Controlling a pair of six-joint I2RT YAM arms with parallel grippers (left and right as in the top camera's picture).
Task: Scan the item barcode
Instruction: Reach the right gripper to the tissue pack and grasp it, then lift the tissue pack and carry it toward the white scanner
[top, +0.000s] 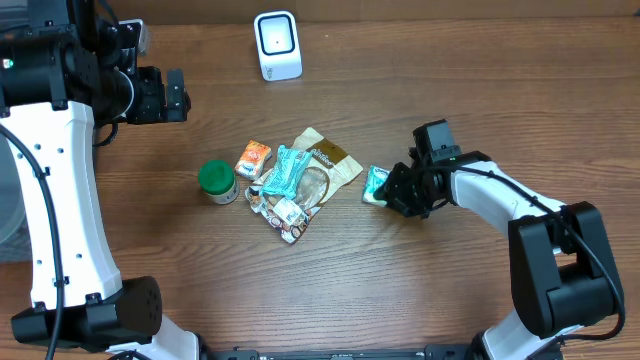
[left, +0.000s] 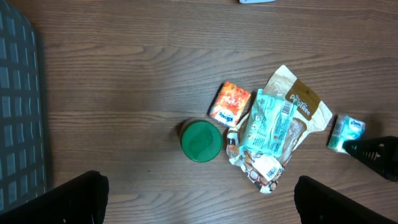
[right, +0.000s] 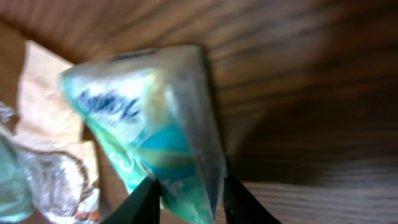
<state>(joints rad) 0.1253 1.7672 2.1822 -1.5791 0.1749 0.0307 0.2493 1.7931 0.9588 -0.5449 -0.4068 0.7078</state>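
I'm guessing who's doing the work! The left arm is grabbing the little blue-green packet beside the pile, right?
Not quite. It is the right gripper whose jaws are grabbing the little blue-green packet beside the pile; the overhead view shows it. The left gripper is far off, open.

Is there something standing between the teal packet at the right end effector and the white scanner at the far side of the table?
Nothing visible blocks it. The teal packet sits between the fingers of the right end effector, and bare wood leads to the white scanner. Only the brown pouch lies flat just beside that line.
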